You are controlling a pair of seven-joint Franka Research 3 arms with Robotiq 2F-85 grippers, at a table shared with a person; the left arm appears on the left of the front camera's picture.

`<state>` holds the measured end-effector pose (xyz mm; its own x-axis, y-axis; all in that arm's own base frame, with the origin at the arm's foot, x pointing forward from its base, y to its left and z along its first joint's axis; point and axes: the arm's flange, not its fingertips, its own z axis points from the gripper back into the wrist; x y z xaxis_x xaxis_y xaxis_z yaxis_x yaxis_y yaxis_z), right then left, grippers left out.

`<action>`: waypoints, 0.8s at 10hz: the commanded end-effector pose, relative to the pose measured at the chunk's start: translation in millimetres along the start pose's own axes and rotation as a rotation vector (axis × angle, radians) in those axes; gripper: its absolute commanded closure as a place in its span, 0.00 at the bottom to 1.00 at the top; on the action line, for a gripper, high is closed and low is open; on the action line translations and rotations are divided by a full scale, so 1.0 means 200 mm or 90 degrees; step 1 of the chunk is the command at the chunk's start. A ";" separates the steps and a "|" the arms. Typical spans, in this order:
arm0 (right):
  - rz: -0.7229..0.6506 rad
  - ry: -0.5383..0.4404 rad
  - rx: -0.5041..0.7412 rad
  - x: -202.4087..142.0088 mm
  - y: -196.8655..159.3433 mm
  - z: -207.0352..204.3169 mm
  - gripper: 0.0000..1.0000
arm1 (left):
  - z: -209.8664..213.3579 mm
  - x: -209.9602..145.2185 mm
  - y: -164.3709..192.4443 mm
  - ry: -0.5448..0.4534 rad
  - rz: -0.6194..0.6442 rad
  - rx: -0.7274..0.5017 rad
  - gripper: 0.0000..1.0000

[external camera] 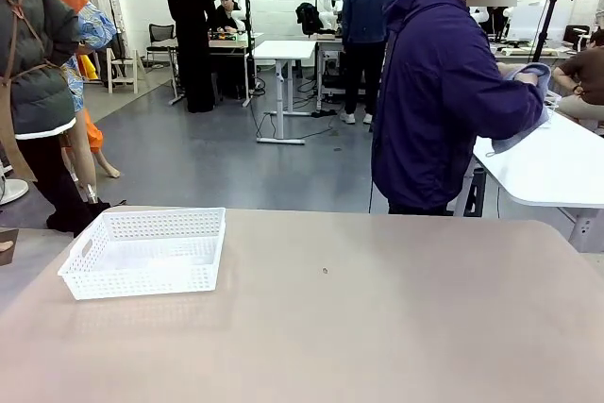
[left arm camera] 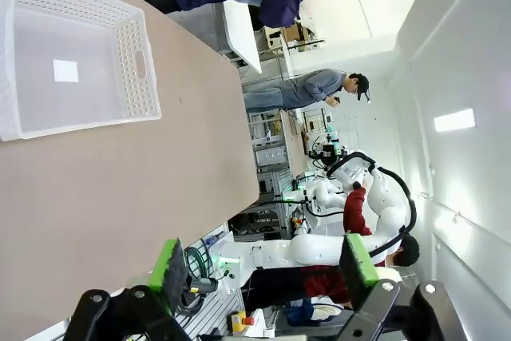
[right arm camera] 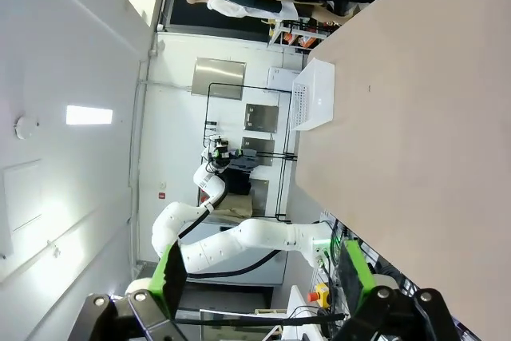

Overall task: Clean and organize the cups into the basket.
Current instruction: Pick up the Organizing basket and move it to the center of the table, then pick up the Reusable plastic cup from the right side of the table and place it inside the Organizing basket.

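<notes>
The cups are out of view. The basket (external camera: 134,281) is white, perforated and empty, and stands on the left part of the brown table (external camera: 377,327). In the left wrist view the basket (left arm camera: 132,69) lies at the upper left, well beyond my left gripper (left arm camera: 263,265), which is open with nothing between its green pads. My right gripper (right arm camera: 262,269) is open too and holds nothing, with the basket (right arm camera: 313,97) far off across the table.
A person in a purple hoodie (external camera: 444,92) stands at the far edge, turned toward a white side table (external camera: 557,167), holding a grey-blue cloth (external camera: 528,110). A small dark speck (external camera: 325,271) marks the tabletop. The right wrist view shows my left arm (right arm camera: 239,241) beside the table.
</notes>
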<state>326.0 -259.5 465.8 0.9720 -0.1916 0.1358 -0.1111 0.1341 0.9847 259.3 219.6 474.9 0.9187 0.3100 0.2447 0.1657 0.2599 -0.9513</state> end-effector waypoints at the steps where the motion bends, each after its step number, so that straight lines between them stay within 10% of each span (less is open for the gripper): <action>1: 0.004 0.001 0.012 0.00 0.01 0.00 0.00 | 0.01 0.00 0.00 -0.006 -0.003 -0.014 0.00; 8: 0.004 0.001 0.012 0.00 0.01 0.00 0.00 | 0.01 0.00 0.00 -0.006 -0.003 -0.014 0.00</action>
<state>326.0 -259.3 465.9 0.9723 -0.1905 0.1357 -0.1114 0.1330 0.9848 259.3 219.6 474.9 0.9187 0.3100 0.2448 0.1659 0.2596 -0.9514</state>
